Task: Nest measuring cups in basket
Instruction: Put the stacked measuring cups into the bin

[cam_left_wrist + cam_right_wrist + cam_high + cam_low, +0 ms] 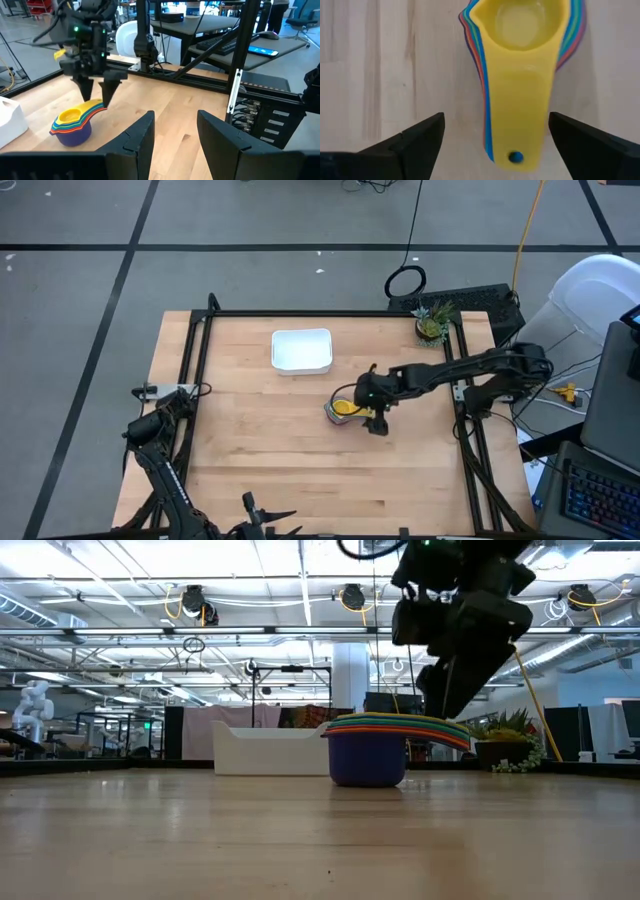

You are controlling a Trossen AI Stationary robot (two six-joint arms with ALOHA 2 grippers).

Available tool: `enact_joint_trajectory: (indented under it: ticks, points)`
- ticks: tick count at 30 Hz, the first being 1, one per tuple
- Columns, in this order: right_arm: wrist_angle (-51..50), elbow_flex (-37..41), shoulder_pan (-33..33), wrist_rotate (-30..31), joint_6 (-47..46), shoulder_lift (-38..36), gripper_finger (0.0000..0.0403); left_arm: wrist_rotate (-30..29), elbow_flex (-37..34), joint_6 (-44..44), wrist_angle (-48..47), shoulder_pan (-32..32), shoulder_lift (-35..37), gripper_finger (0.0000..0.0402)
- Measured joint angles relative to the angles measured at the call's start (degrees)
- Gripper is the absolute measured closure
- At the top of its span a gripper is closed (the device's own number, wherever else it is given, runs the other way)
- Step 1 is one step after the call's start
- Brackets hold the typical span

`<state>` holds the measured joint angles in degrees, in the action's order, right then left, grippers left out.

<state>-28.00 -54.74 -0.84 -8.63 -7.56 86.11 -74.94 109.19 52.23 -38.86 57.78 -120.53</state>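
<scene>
The measuring cups (pixel 344 407) sit nested, yellow on top, mid-table, handles fanned toward four o'clock, so one pinch could lift all. The right hand (pixel 378 421) hovers wide open above them, gripping nothing. The basket (pixel 301 350) waits at eleven o'clock; the left hand (pixel 174 142), part-open and empty, idles over the table's near edge.

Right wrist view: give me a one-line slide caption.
Open right gripper poised above the nested measuring cups, yellow cup on top, on the wooden table.
</scene>
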Motion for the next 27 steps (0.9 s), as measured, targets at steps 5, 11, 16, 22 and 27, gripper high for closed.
enact_joint_trajectory:
  ticks: [5,11,16,22,27]
  points:
    - [1.24,0.0,-0.02,-0.54,0.16,1.95,0.0058,0.04,0.0,0.07,-0.18,0.04,0.0,0.025]
    - [2.95,0.0,0.0,1.63,0.88,1.91,0.0059,0.13,0.0,0.46,-0.39,0.04,0.0,0.025]
    - [2.31,0.02,0.0,2.0,1.16,3.11,0.006,0.13,0.0,0.39,-0.38,0.04,0.0,0.025]
    - [-4.62,-4.26,0.0,1.58,2.78,6.78,0.006,0.39,-0.02,0.38,-1.05,0.04,0.0,0.025]
    - [-13.92,-11.66,-0.02,2.54,5.67,12.09,0.006,0.44,-0.02,0.69,-1.23,0.04,0.0,0.025]
